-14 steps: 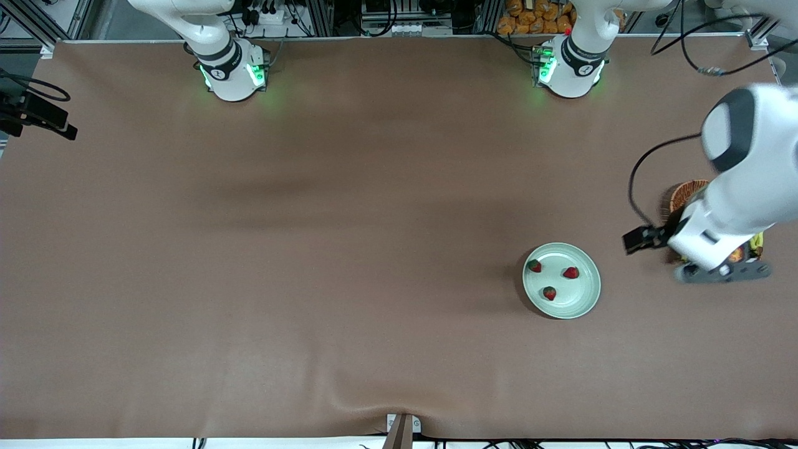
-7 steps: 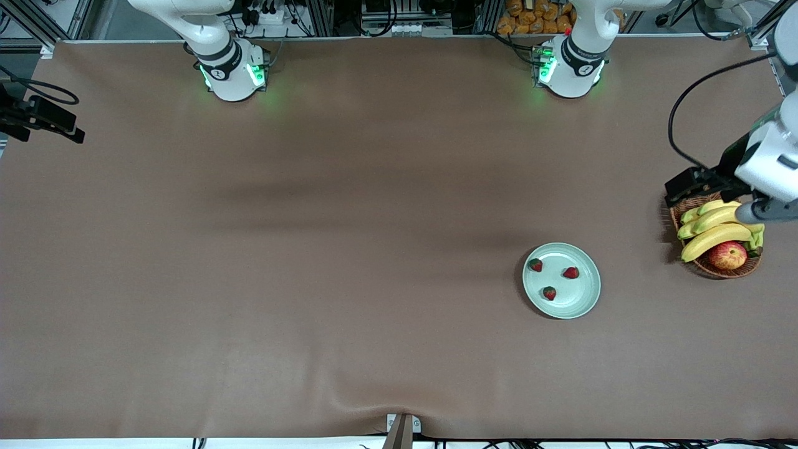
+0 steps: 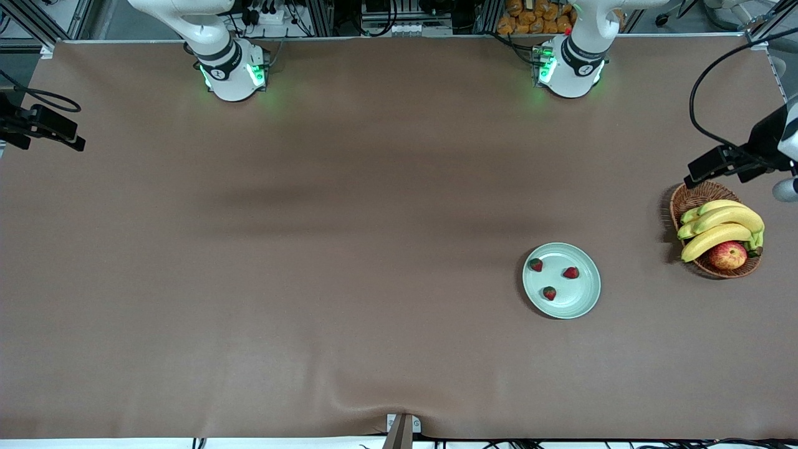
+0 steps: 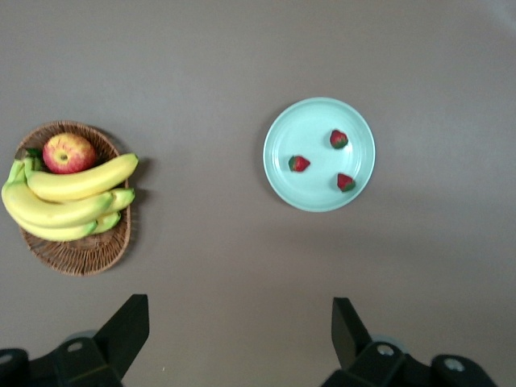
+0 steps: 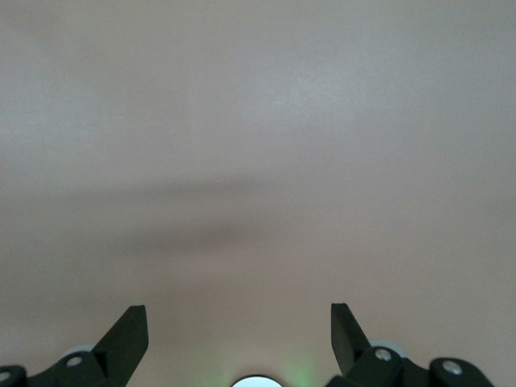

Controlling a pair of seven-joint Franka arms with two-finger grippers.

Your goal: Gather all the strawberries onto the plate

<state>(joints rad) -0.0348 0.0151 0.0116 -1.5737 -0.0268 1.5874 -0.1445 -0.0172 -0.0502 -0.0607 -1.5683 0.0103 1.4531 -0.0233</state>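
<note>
the three strawberries (image 3: 549, 278) lay apart from one another on the plate (image 3: 586, 304), which sat toward the left arm's end of the table (image 3: 312, 249), nearer the front edge, with bare cloth all round. a basket (image 3: 689, 198) of bananas (image 3: 717, 227) and an apple (image 3: 727, 255) stood by that end edge. the left gripper (image 4: 240, 334) hung high over bare table, jaws apart and empty. the right gripper (image 5: 239, 334) waited over bare table, jaws apart too.

Three strawberries (image 3: 551, 277) on plate (image 3: 583, 302)
</note>
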